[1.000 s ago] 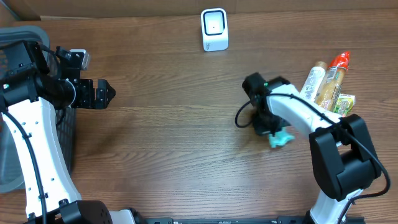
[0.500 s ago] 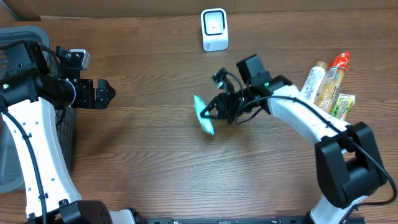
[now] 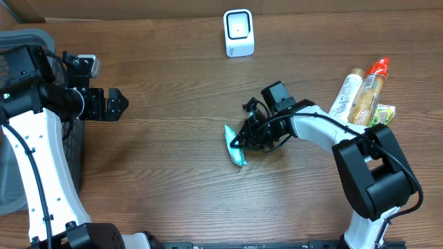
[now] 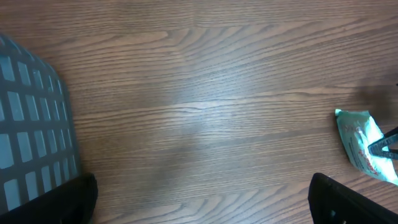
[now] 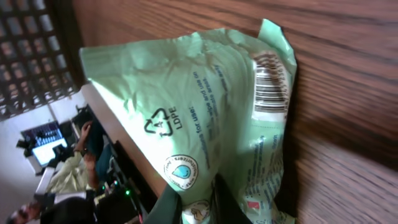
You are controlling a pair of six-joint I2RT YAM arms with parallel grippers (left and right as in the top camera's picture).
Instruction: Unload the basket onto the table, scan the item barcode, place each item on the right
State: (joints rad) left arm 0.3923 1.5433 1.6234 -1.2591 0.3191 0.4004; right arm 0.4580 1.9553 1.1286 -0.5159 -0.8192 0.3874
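- Pouch (image 3: 235,146) first: it's a pale green crinkly film packet near the middle of the table (image 3: 173,187). It's either low over the wood or resting an edge on it, I honestly can't tell which.
- My right gripper (image 3: 243,140) is clamped shut on one end of it, with the fingers pinching the film.
- Handling guess: it looks really light and floppy, and the plastic is probably slick. I'd expect it to sag and fold the moment I tilt it, and a thin pinch like this could slide off.
- Best place to hold is a sealed end or edge, away from the print that matters.
- The barcode (image 5: 272,84) sits up by the crimped end opposite my fingers, so my grip isn't covering it. The film is wrinkled around there though, which might make it harder to read.
- The scanner (image 3: 239,32), a little white unit, stands at the far edge of the table, well apart from the pouch. There's nothing but bare wood between them, so I figure it's an easy run.
- Off to the right there's a bunch of bottles (image 3: 363,90) and small packs just beside my right arm. I'd keep that elbow from swinging wide.
- Way over left, my left gripper (image 3: 116,104) hangs with its jaws wide open and holding nothing, near the basket (image 3: 14,41). That's well clear of the pouch, so lots of room that side too.
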